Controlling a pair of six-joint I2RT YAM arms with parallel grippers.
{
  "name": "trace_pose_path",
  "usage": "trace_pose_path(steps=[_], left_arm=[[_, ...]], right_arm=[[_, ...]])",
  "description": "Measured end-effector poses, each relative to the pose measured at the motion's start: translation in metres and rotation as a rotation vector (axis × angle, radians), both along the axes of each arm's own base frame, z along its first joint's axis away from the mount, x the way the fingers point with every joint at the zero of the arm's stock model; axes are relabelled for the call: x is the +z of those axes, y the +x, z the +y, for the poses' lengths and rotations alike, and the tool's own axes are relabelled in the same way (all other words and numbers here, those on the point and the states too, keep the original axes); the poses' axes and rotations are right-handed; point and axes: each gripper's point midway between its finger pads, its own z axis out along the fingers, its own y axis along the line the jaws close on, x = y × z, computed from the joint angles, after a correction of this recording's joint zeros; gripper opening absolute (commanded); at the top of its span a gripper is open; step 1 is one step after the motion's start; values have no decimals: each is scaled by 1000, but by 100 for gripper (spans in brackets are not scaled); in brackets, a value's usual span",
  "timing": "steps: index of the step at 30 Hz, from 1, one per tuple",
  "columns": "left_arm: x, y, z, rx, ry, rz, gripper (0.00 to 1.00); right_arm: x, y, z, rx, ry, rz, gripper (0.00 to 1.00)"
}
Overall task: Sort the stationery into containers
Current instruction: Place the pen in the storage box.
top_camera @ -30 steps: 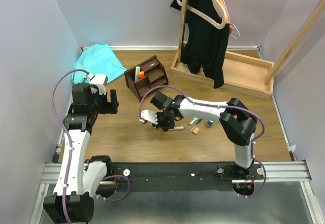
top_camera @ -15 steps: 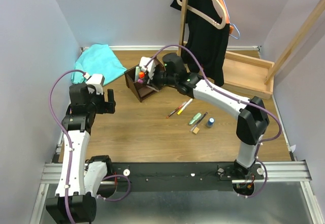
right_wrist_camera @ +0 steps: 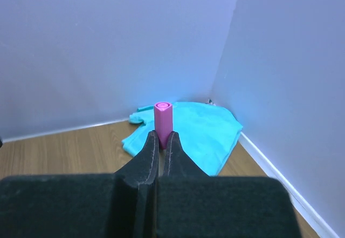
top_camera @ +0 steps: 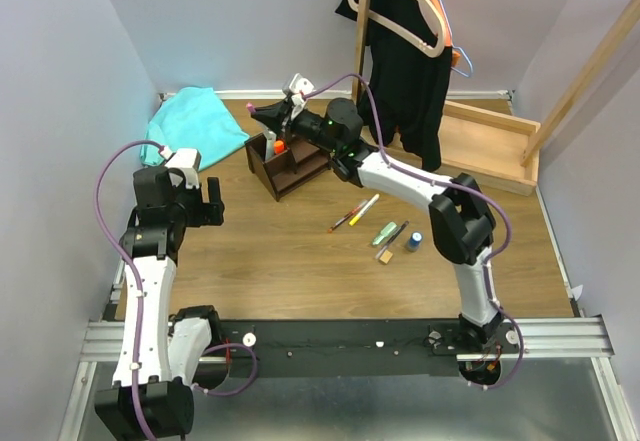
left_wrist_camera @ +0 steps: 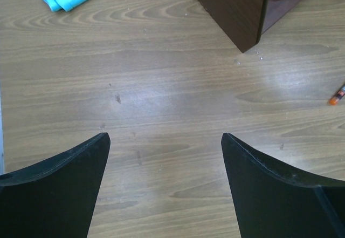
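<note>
A robot test cell: plain partition walls [top_camera: 60,81] box in a tabletop [top_camera: 270,261] (aluminium rail [top_camera: 570,339] in front).

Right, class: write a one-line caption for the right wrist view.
Right pincer shut on a pink marker, pointing toward the teal cloth in the corner.

Lying loose: three markers [top_camera: 365,206], one dark pen [top_camera: 398,231], one tan block [top_camera: 383,255], one blue cylinder [top_camera: 413,241]. Also one pink marker [right_wrist_camera: 163,118], one orange marker [top_camera: 279,147], one organizer [top_camera: 305,168], one teal cloth [top_camera: 195,126].

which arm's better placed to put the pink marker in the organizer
Right: the right pincer is shut on the pink marker by the organizer; the left pincer is open and empty.
</note>
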Motion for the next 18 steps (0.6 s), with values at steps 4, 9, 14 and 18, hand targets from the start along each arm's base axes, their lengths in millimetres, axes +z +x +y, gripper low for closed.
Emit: trace_pose_path(steps=[4, 9, 14, 18], left_arm=[[-7, -4, 1, 5, -4, 27, 93], [-12, -3, 3, 13, -8, 51, 93], [-16, -2, 2, 6, -16, 65, 93], [-18, -1, 2, 8, -19, 76, 93]], right_arm=[[-9, 13, 11, 6, 46, 18, 1], [-32, 22, 17, 4, 48, 44, 1], [-50, 29, 23, 4, 42, 60, 1], [-59, 35, 26, 2, 42, 60, 1]])
